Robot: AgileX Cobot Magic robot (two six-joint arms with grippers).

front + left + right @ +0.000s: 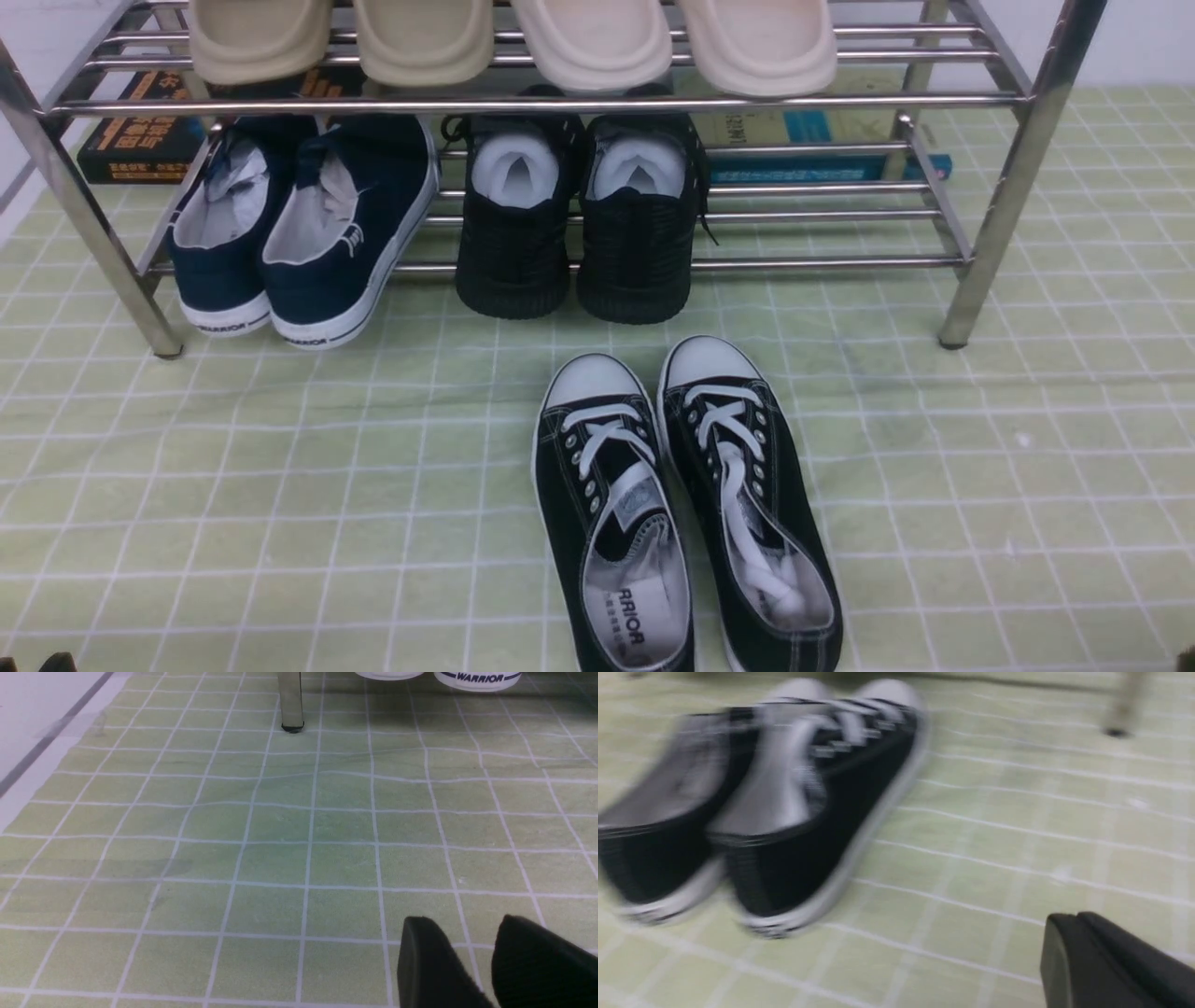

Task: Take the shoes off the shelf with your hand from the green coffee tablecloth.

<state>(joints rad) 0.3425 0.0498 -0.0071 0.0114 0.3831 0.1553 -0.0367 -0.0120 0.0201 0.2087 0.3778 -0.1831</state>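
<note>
we see the shoes (pixel 686 504), black canvas w/ white rubber toe caps & laces, side by side on the creased green coffee tablecloth (pixel 280 467), just in front of the chrome-tube shelf (pixel 990 215). left gripper (pixel 472 956) pads sit slightly apart, empty. right gripper (pixel 1106 961) beside the blurred shoes, not touching; it's shut, empty.

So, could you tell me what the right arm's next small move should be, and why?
Probably ease the right claw back, away from the shoes. The pair lies on the green tablecloth in front of the shelf, off its rails, and the claw beside them holds nothing, so little seems left to do.
</note>
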